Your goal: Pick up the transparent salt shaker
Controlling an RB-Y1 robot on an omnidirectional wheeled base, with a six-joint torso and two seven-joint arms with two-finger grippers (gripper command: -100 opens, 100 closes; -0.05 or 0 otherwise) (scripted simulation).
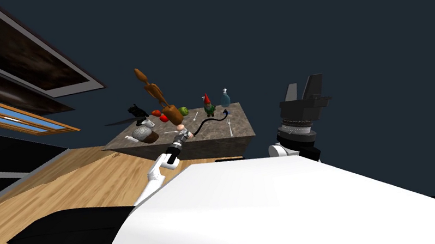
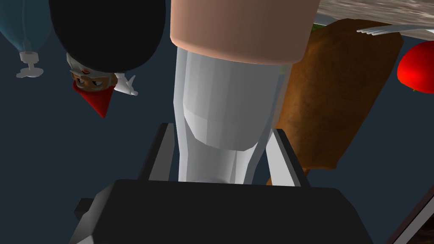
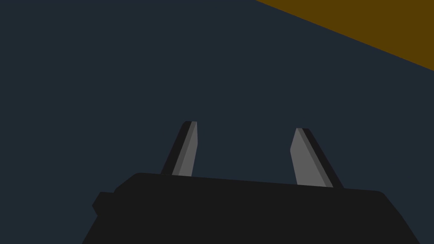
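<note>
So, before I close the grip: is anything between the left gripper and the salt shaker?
No. In the left wrist view the salt shaker stands inside the open left gripper, with nothing in between.

Counter (image 1: 243, 127): mottled grey-brown, stone-look top, square-edged. Along its far edge: black figurine (image 1: 137, 111), red fruit (image 1: 156, 113), green fruit (image 1: 184, 110), red-hatted gnome (image 1: 209, 106), bluish bottle (image 1: 225, 97). Nearer side: grey rounded object (image 1: 142, 133), pale fork (image 1: 230, 125), black curved cord-like shape (image 1: 209, 122). Tall brown turned piece (image 1: 154, 92) rises mid-counter.
</note>
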